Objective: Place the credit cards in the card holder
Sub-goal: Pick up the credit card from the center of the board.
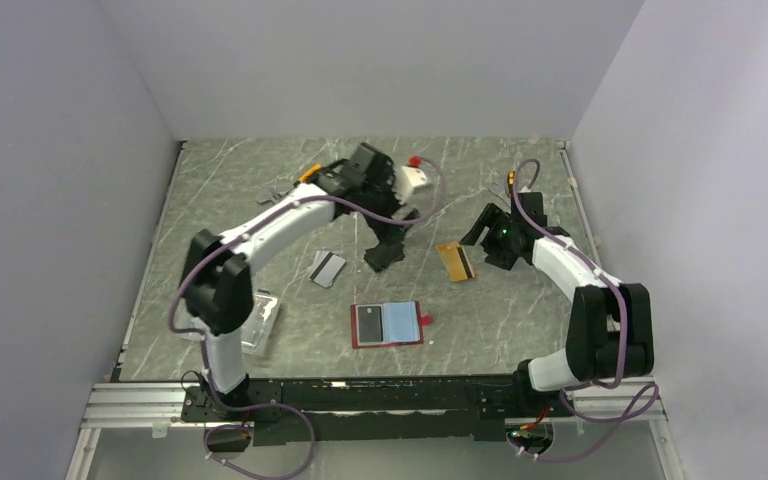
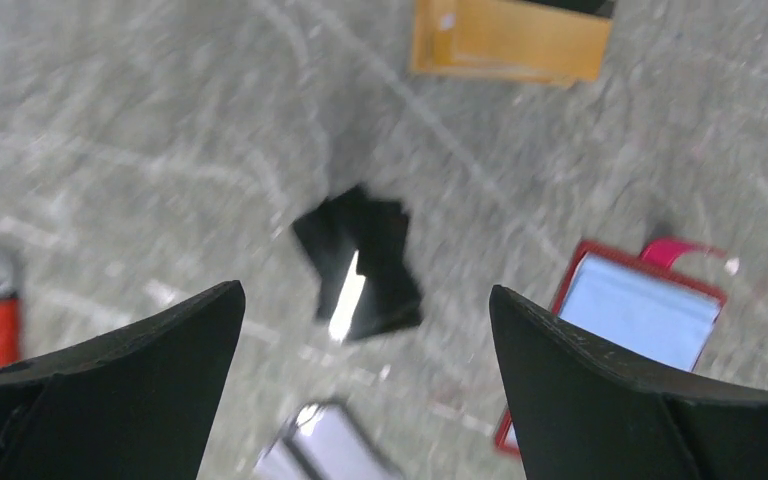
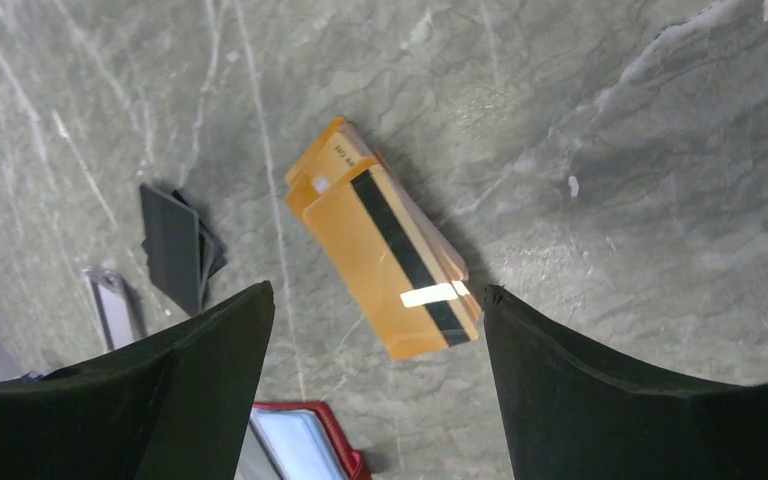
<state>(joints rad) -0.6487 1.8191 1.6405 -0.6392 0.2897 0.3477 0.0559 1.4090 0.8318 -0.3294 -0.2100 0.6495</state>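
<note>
nothing is gripped on either side.
silver cards are seen at left; the left gripper is spread over a black rectangle; the card holder is laid open centrally; orange cards are stacked under the spread right gripper.

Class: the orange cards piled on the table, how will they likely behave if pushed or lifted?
The orange cards look thin and flat, so probably light and fairly stiff. Lying flat on the smooth table, they would likely slide when pushed and offer little edge to grip. The pile is fanned, so cards may separate rather than move together.
</note>
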